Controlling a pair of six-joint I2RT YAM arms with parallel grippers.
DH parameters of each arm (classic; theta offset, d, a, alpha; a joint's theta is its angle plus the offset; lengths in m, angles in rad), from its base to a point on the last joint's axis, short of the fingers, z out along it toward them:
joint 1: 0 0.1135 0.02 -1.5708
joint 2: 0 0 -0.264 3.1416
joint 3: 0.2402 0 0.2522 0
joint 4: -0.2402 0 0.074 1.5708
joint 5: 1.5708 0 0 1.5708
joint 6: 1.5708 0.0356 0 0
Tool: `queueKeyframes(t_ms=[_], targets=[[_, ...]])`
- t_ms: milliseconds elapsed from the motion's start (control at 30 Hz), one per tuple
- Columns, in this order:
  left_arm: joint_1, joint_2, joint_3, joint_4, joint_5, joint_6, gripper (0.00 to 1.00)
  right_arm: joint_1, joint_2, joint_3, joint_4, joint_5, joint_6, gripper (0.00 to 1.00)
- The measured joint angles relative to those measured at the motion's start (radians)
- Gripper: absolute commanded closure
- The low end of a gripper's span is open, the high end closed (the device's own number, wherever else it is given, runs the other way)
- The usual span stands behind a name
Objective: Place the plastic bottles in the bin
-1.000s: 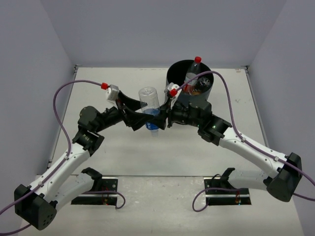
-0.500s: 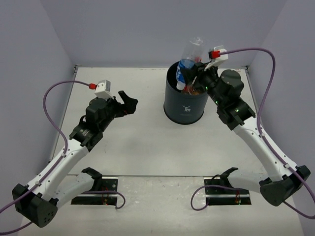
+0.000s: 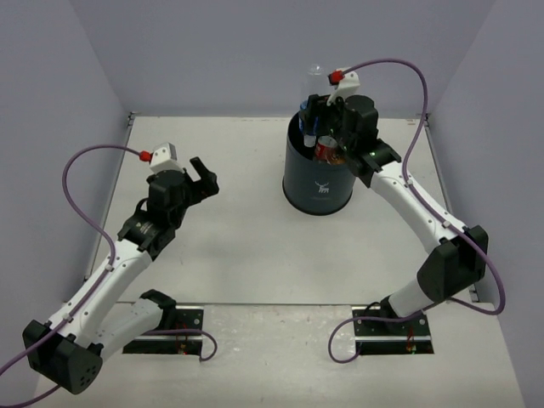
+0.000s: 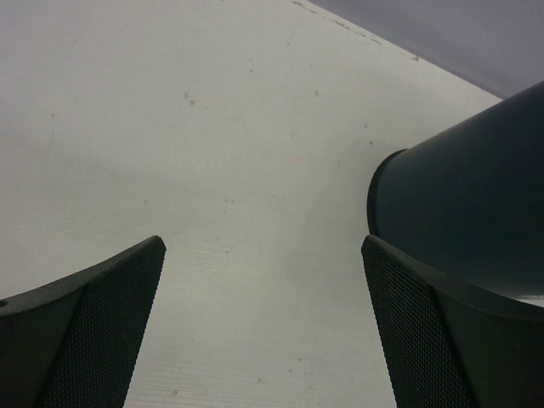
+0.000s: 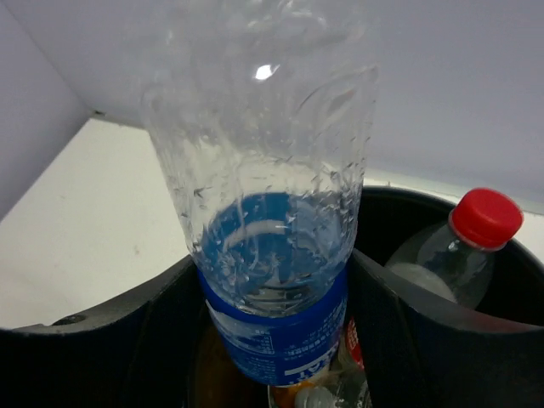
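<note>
Blue-labelled bottle (image 5: 272, 280) is being released by the right gripper (image 5: 272, 357), long axis near vertical, labelled end down, directly over the bin (image 3: 316, 185) mouth; only finishing the release is judged needed. Red-capped bottle (image 5: 463, 242) is seen already inside. Left gripper (image 4: 263, 327) is held apart, empty, well left of the bin.

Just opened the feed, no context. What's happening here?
The right pincer is opening around a blue-labelled bottle base up, with its lower end inside the mouth of the bin. It is just being released. A red-capped bottle already sits in the bin. The left pincer is open and empty above the table, left of the bin.
</note>
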Motion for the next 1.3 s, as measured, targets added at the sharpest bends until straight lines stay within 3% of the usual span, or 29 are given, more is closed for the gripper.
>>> queueKeyframes(t_ms=[167,433,667,967,1300], targets=[[0.012,-0.017,-0.007,-0.013,-0.017,-0.002,0.00,0.000,0.011,-0.060,0.003,0.015,0.003,0.01],[0.015,-0.039,-0.008,-0.015,-0.025,-0.002,0.00,0.000,-0.088,-0.102,0.007,0.105,0.015,0.01],[0.016,-0.019,-0.008,-0.015,-0.025,-0.001,0.00,-0.009,-0.293,-0.158,0.004,0.258,0.055,0.01],[0.054,-0.002,-0.040,-0.002,-0.013,0.007,0.00,-0.301,-0.641,-0.497,-0.088,0.285,0.259,0.01],[0.110,0.002,-0.084,0.000,-0.010,0.014,0.00,-0.450,-0.671,-0.827,-0.173,0.214,0.478,0.01]])
